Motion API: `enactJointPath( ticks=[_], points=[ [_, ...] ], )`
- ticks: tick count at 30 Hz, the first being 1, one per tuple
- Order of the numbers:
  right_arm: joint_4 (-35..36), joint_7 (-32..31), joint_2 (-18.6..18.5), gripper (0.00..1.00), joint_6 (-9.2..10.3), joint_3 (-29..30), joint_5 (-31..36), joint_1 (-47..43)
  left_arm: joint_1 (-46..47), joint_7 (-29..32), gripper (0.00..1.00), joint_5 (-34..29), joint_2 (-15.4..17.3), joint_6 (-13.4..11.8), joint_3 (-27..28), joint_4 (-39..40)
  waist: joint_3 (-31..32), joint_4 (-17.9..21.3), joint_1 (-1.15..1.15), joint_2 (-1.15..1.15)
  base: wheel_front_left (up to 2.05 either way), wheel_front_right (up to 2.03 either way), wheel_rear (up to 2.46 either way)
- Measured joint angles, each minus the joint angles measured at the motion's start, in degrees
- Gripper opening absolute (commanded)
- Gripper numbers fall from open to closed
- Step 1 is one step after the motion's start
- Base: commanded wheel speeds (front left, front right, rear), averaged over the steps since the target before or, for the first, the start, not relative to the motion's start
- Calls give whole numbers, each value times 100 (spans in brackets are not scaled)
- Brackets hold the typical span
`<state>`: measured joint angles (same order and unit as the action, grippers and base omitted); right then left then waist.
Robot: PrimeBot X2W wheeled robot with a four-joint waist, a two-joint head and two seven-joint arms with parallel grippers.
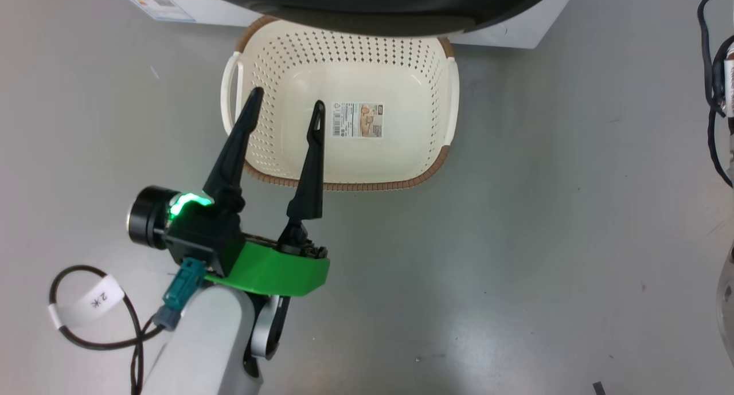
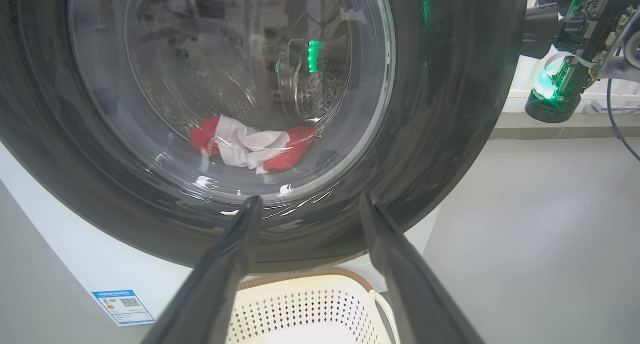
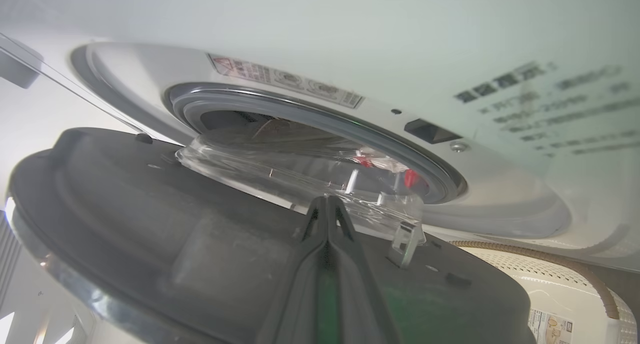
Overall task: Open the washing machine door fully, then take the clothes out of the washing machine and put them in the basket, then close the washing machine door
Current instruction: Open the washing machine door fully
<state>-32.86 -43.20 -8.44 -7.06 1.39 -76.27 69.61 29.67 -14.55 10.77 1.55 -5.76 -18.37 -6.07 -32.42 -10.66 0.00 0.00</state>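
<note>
The washing machine door [image 2: 450, 109] stands partly open; its black rim [image 1: 373, 11] hangs over the far end of the basket [image 1: 344, 186]. Through its glass I see red and white clothes [image 2: 250, 144] lying in the steel drum. My left gripper [image 1: 288, 98] is open and holds nothing, above the basket's near left corner, its fingers pointing at the door's outer face [image 2: 310, 200]. My right gripper [image 3: 326, 200] is shut, its tips lying along the door's inner side [image 3: 150, 209] beside the glass bowl. A bit of red clothes [image 3: 410, 178] shows inside the grey rubber ring.
The white washing machine [image 1: 516, 34] carries a blue label sticker [image 2: 122, 306] low on its front. A looped black cable with a tag [image 1: 86, 303] hangs from my left wrist's camera at lower left. More cables [image 1: 717, 97] hang at the right edge.
</note>
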Motion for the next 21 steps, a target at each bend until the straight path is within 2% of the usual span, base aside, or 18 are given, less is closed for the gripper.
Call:
enactJointPath(
  ticks=[21],
  points=[
    [326, -437, 260, 0, 0, 102, -89, -987, -76, -1, 100, 36, 0, 24, 122, -157, 609, 76, 0, 0, 0, 0, 0]
  ],
)
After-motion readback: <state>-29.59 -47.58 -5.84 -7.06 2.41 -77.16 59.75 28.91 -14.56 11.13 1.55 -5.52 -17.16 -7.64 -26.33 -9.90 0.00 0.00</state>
